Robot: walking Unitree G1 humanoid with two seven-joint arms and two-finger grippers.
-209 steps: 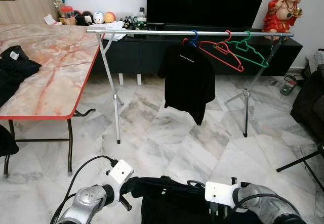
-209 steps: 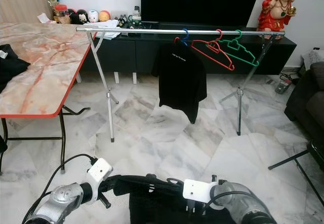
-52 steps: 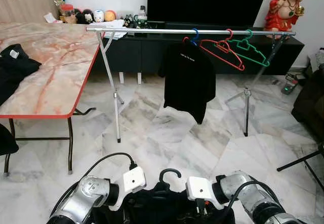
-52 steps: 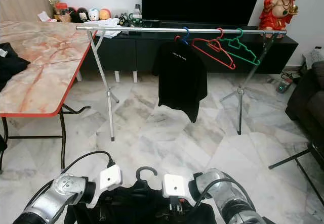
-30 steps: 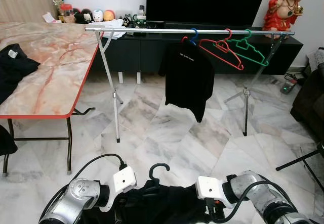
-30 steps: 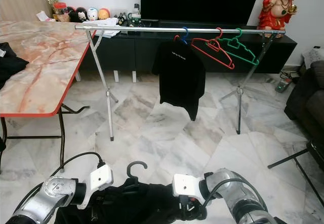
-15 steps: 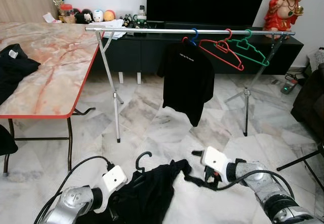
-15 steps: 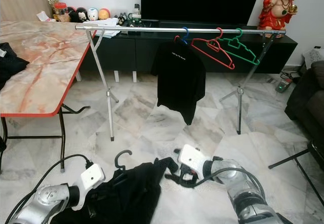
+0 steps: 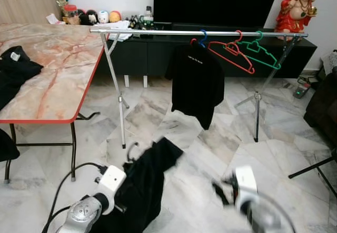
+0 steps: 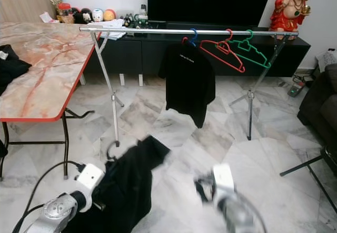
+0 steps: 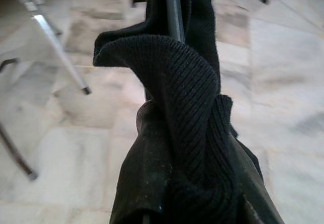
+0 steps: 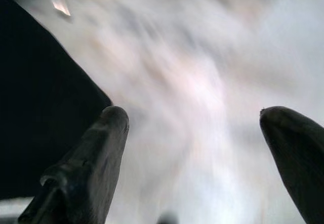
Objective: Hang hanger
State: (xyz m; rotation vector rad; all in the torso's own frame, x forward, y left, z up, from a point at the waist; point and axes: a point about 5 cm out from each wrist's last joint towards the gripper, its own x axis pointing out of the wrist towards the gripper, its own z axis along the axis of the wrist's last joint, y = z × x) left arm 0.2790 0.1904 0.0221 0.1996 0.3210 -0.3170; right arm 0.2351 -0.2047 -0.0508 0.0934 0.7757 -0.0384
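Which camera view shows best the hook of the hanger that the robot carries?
The left eye view: the black hanger hook stands free above the black shirt. The right eye view shows it about as large; the left wrist view gives close cloth folds.

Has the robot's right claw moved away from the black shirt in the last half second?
Yes. The right gripper has let go and swung rightward, off the black shirt, judged against the rack leg.

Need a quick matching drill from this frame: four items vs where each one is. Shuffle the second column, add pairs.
1. red hanger
2. black shirt on black hanger
3. red figurine
4. folded black garment

A. on the marble-top table
B. held by left gripper
C. on the rail
D. on the TV console

1-C, 2-B, 3-D, 4-A
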